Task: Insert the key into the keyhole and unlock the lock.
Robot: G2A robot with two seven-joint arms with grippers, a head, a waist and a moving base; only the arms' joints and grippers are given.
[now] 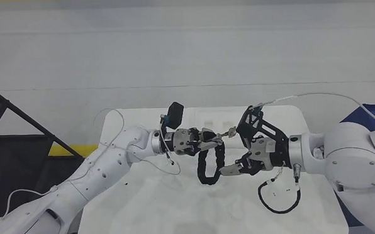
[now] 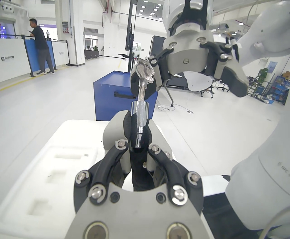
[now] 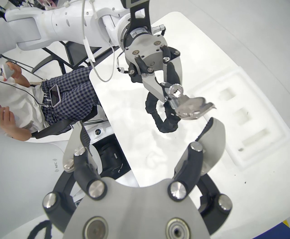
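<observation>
I am watching the left claw holding the cable lock up above the white table. Its fingers are pinching the lock's chrome cylinder from both sides, so this claw is clamped tight on the lock. The black cable loop is hanging from the cylinder, beneath the left claw.

Just past the left claw's fingertips, the key is sitting with its blade in the keyhole at the free end of the cylinder. Its flat silver head is sticking out away from the left claw and toward the right one.

The right claw is facing the left claw head-on with its fingers spread wide and gripping nothing. The key head is lying in front of those spread fingers. It is just off the tip of one finger, with a thin gap showing in the right wrist view, and well apart from the other finger.

A white foam tray with rectangular recesses is lying on the table below the left claw.
</observation>
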